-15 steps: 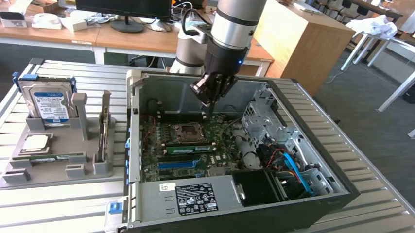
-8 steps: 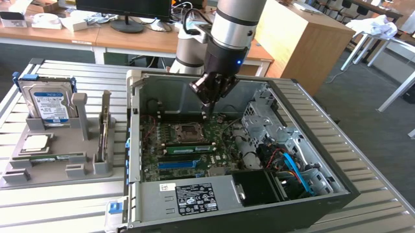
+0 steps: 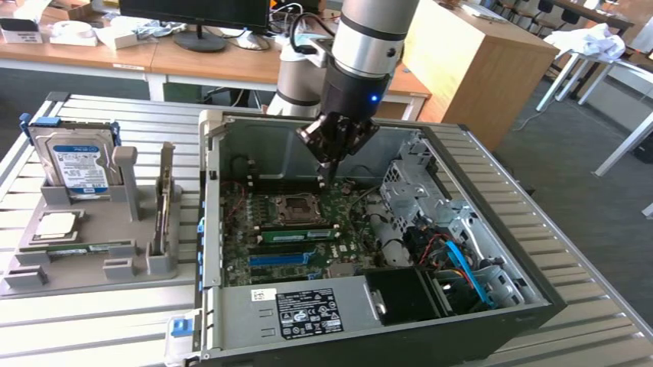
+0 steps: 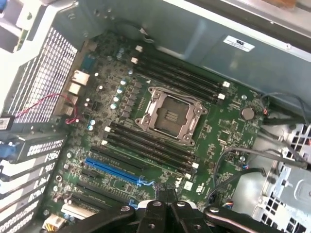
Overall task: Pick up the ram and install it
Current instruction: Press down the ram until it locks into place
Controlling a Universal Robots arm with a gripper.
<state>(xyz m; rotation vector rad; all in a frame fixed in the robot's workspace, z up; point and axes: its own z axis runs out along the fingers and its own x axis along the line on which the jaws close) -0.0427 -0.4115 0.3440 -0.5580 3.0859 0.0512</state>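
Exterior view first: the gripper [image 3: 326, 177] hangs inside the open computer case [image 3: 479, 229], fingers pressed together with nothing between them, the tips well above the motherboard [image 3: 290, 252] and on the near side of the empty processor socket [image 3: 294, 206]. The ram [image 3: 76, 248] is nowhere near those fingers. It stands on its long edge in the grey parts tray [image 3: 92, 267], outside the case and well off toward the exterior view's left of the gripper, with the hard drive [image 3: 73, 164] standing behind it and the square processor chip [image 3: 53, 224] just beside it. There is also a green strip [image 3: 296, 233] in the slots just in front of the gripper; whether that is a seated stick I cannot tell.

On handling, my read is that the ram is a light, stiff, thin board and a fragile one, with chips on its faces and contacts along one long edge. It looks best pinched across the two flat faces near the middle of the upper edge, clear of the contacts, and kept square so it doesn't twist.

Now the wrist view: the gripper [image 4: 164, 191] shows closed black fingers carrying nothing. Straight beneath and just ahead of them run the dark memory slots [image 4: 146, 148], then the open processor socket [image 4: 170, 116], with a second bank of slots [image 4: 180, 80] beyond it. The blue expansion slot [image 4: 114, 171] sits off to one side of the fingers.
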